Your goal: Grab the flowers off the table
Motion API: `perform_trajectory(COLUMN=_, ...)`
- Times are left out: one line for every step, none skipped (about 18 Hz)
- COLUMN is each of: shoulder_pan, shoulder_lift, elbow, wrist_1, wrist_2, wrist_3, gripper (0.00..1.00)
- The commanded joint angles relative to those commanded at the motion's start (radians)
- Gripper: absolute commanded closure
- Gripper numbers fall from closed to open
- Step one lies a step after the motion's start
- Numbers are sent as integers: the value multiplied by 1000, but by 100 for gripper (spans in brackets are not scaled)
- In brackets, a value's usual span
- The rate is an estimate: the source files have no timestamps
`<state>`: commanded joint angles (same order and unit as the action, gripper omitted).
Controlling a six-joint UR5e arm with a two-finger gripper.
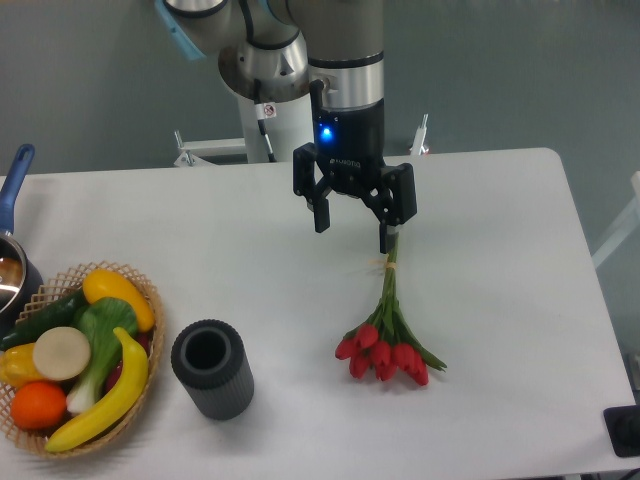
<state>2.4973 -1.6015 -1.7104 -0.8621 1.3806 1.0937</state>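
Note:
The flowers point(385, 340), a bunch of red tulip buds on thin green stems, lie on the white table point(500, 250) right of centre, buds toward the front and stems pointing back. My gripper point(353, 237) hangs above the stem ends, its black fingers spread open with nothing between them. The right fingertip point(385, 243) is over the top of the stems; how far above them it is, or whether it touches them, I cannot tell.
A dark ribbed cylinder vase point(211, 368) stands at the front left of centre. A wicker basket point(75, 360) of colourful fruit and vegetables sits at the front left edge. A pot with a blue handle point(14, 250) is at the far left.

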Motion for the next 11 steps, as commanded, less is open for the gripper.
perform_trajectory(shoulder_pan=0, shoulder_lift=0, elbow=2, wrist_1=0, wrist_2=3, wrist_3=-2, gripper=0)
perform_trajectory(shoulder_pan=-2, shoulder_lift=-2, elbow=9, wrist_1=0, wrist_2=0, wrist_3=-2, gripper=0)
perform_trajectory(shoulder_pan=-3, shoulder_lift=-5, elbow=18, wrist_1=-3, wrist_2=3, wrist_3=-5, gripper=0)
perform_trajectory(shoulder_pan=-3, shoulder_lift=-6, elbow=18, wrist_1=-2, wrist_2=0, wrist_3=-8, gripper=0)
perform_trajectory(shoulder_pan=-5, shoulder_lift=-6, elbow=18, wrist_1=0, wrist_2=0, wrist_3=-15, gripper=0)
perform_trajectory(shoulder_pan=-6, shoulder_lift=-6, elbow=18, wrist_1=0, wrist_2=0, wrist_3=-34, gripper=0)
perform_trajectory(shoulder_pan=-6, shoulder_lift=-6, elbow=18, wrist_1=2, wrist_2=0, wrist_3=-76, gripper=0)
perform_trajectory(shoulder_pan=-6, shoulder_lift=-8, elbow=18, wrist_1=3, wrist_2=-2, wrist_3=-131, gripper=0)
perform_trajectory(shoulder_pan=-6, shoulder_lift=-8, elbow=20, wrist_1=11, wrist_2=-6, wrist_3=-168, gripper=0)
perform_trajectory(shoulder_pan=-8, shoulder_lift=-9, elbow=20, wrist_1=23, wrist_2=-9, wrist_3=-187, gripper=0)
perform_trajectory(shoulder_pan=-8, shoulder_lift=-11, elbow=20, wrist_1=31, wrist_2=-9, wrist_3=-192, gripper=0)
